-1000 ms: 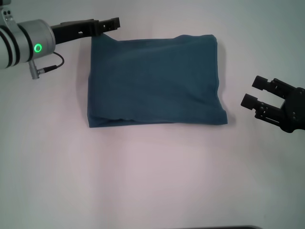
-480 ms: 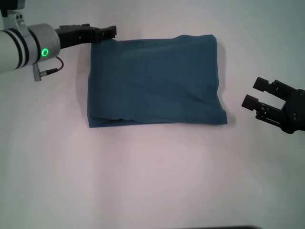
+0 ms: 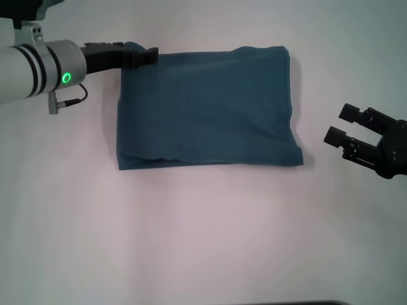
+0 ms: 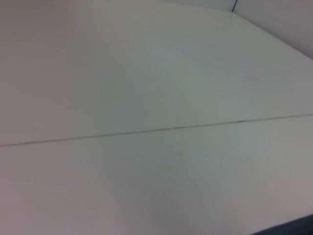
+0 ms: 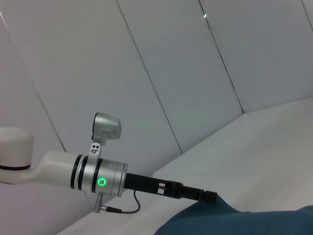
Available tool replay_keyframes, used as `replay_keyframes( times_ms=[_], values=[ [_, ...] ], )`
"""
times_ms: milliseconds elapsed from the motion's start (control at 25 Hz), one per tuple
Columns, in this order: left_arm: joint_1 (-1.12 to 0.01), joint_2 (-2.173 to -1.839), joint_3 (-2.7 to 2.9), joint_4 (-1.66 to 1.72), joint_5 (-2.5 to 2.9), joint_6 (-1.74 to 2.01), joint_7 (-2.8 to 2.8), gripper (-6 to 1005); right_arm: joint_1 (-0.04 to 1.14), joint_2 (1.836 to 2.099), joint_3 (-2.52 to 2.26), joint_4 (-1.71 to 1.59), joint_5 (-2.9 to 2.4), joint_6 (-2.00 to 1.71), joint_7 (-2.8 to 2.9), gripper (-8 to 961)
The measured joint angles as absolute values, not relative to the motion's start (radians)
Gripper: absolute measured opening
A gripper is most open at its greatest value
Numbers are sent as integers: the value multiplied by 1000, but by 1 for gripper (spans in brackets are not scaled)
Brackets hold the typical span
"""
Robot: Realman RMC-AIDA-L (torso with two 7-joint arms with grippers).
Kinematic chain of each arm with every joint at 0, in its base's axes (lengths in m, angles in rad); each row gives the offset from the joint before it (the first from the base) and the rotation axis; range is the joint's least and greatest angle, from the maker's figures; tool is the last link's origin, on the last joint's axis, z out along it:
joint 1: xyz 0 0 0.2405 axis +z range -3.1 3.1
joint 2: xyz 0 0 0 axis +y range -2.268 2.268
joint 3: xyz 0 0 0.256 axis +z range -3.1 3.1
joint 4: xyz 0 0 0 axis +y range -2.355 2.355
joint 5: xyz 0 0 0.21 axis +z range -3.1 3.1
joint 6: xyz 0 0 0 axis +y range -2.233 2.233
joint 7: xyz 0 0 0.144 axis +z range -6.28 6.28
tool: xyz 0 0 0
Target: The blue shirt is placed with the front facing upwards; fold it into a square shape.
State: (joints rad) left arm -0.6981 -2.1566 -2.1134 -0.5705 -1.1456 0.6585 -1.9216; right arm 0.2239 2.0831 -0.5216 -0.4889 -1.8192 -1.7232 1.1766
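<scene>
Now left hand (image 3: pixel 147 56) touches blue shirt (image 3: pixel 206 108).

You cannot see the front of the blue shirt (image 3: pixel 206 108): folded into a rough rectangle, it shows you only plain fabric, with lettering, collar and sleeves tucked out of sight. In the right wrist view only its top corner shows (image 5: pixel 234 221), the rest cut off by the frame. The left gripper (image 3: pixel 145 56) sits at the shirt's far left corner, but you cannot tell whether its fingers pinch the cloth. The left wrist view gives you only a blurred pale surface (image 4: pixel 146 88) crossed by a thin seam.
</scene>
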Motion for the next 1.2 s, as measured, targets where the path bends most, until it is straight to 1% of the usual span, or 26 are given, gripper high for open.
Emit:
replay_keyframes(
  times_ms=[200, 640, 1040, 1160, 1200],
  values=[
    [-705, -2161, -2092, -575, -1138, 662, -1930, 859, 224, 2082, -520, -482, -1819, -1722, 1177, 787],
    [-697, -2164, -2037, -611, -1124, 668, -1961, 755, 221, 2076, -517, -475, -1819, -1715, 1192, 787],
    [-690, -2165, -2037, -625, -1129, 671, -1962, 281, 222, 2076, -517, -475, -1818, -1710, 1192, 787],
    [-690, -2166, -2036, -626, -1128, 672, -1962, 54, 222, 2077, -517, -475, -1818, -1709, 1192, 787],
    [-690, -2166, -2036, -626, -1128, 672, -1962, 51, 222, 2077, -517, -475, -1818, -1709, 1192, 787]
  ],
)
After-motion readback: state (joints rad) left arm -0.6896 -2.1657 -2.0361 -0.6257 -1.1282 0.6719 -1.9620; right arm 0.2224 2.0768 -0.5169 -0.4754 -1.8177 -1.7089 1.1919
